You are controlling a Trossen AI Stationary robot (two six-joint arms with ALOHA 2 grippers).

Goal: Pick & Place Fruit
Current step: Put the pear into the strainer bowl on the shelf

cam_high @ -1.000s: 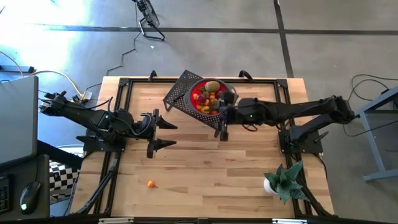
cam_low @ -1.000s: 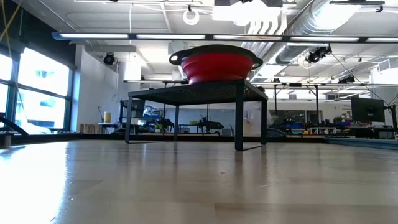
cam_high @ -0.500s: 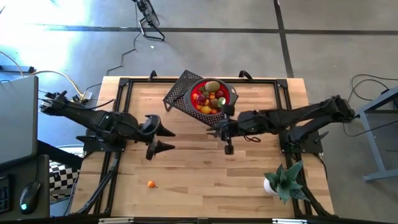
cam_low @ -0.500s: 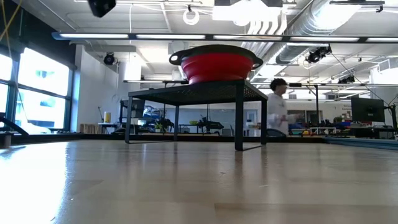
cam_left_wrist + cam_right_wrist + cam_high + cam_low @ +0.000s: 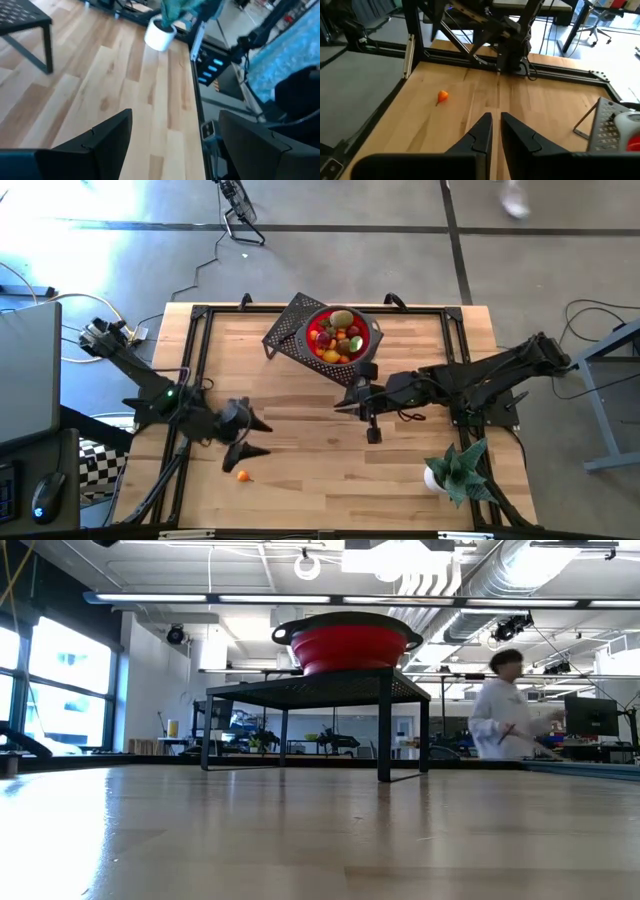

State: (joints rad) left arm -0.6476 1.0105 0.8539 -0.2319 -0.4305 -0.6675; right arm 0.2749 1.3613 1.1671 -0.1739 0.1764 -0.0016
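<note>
Fingers of the right gripper (image 5: 494,131) stood nearly shut, empty; the left gripper (image 5: 251,437) gaped wide high above the table, nothing between.

Left arm: you see it reaching from the left edge toward the front of the table.
Left gripper (image 5: 251,437): its fingers (image 5: 95,145) stand wide apart and hold nothing.
Right arm: it stretches from the right side toward the middle of the table.
Right gripper (image 5: 372,430): its fingers (image 5: 482,132) are almost together, a thin gap between them, empty.
</note>
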